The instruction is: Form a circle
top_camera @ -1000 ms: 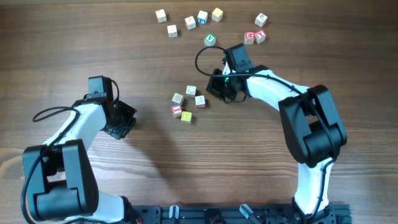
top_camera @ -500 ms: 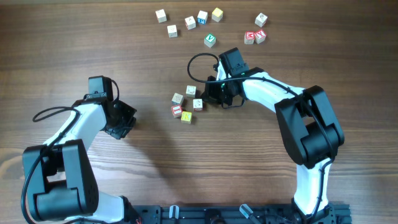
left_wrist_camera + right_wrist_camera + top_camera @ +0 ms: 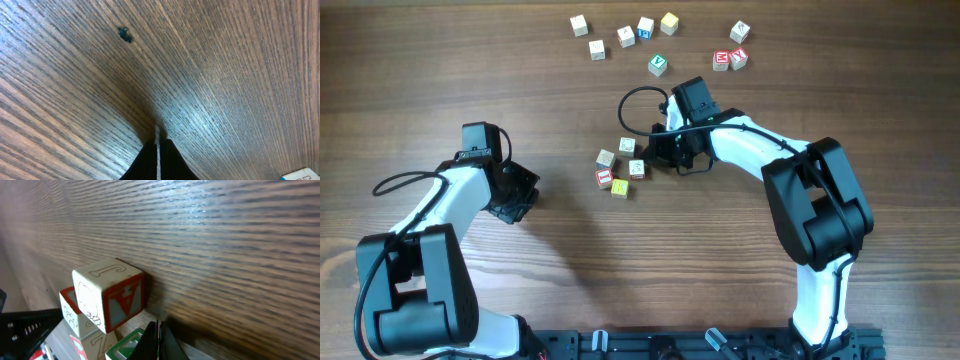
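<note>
Wood-grain table (image 3: 570, 270), near its middle: loose circle (image 3: 620, 168) of five cubes. With right gripper (image 3: 655, 158) pinched shut, empty, just beside the cluster's right side, nudge gently inward. Leave left gripper (image 3: 523, 200), likewise closed, well apart.

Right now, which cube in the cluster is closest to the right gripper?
The rightmost cream cube, beside the right gripper; the rest lie farther left.

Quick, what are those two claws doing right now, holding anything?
Left gripper: closed, holding nothing.
Right gripper: closed, holding nothing.
</note>
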Action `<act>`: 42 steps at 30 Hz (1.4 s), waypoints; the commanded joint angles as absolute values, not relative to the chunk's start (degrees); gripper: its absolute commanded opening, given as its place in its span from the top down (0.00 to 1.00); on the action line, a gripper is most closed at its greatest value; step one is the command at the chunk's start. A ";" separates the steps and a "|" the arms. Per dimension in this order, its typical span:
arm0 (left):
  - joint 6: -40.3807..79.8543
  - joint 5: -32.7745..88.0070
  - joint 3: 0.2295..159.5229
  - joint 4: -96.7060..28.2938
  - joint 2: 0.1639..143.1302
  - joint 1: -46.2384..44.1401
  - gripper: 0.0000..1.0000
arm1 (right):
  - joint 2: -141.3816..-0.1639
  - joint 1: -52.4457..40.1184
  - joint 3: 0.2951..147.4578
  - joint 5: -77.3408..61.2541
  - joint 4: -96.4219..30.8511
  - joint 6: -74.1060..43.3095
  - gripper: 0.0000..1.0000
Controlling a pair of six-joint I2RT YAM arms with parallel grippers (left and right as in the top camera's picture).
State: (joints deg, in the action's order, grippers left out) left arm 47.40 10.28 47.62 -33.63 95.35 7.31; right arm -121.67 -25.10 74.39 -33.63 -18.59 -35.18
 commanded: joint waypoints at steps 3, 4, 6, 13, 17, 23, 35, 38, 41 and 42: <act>46.70 6.33 45.98 -33.65 97.08 8.05 0.92 | -122.78 -25.54 74.02 -35.48 -18.17 -32.47 0.95; 46.70 6.33 45.98 -33.65 97.08 8.05 0.91 | -122.78 -25.54 74.02 -35.70 -18.24 -32.45 0.96; 46.70 6.33 45.98 -33.65 97.08 8.05 0.91 | -122.78 -25.56 74.02 -36.12 -18.28 -31.90 0.95; 46.70 6.33 45.98 -33.65 97.08 8.05 0.92 | -122.78 -25.56 74.02 -36.05 -19.33 -35.18 0.95; 46.70 6.33 45.98 -33.65 97.08 8.05 0.92 | -122.78 -25.56 74.02 -35.90 -19.64 -38.11 0.95; 46.70 6.33 45.98 -33.65 97.08 8.05 0.92 | -122.78 -25.54 74.02 -35.88 -20.38 -35.94 0.95; 46.68 6.31 45.98 -33.65 97.08 8.05 0.92 | -122.78 -24.14 74.04 -30.33 -19.97 -32.95 0.96; 46.70 6.31 45.98 -33.65 97.08 8.05 0.93 | -122.78 -21.96 74.04 -30.63 -18.83 -31.90 0.95; 46.70 6.31 45.98 -33.65 97.08 8.05 0.96 | -122.74 -20.75 74.04 -36.62 -16.12 -28.38 0.95; 46.70 6.31 45.98 -33.65 97.08 8.05 0.96 | -122.52 -20.64 74.04 -37.06 -15.94 -28.40 0.96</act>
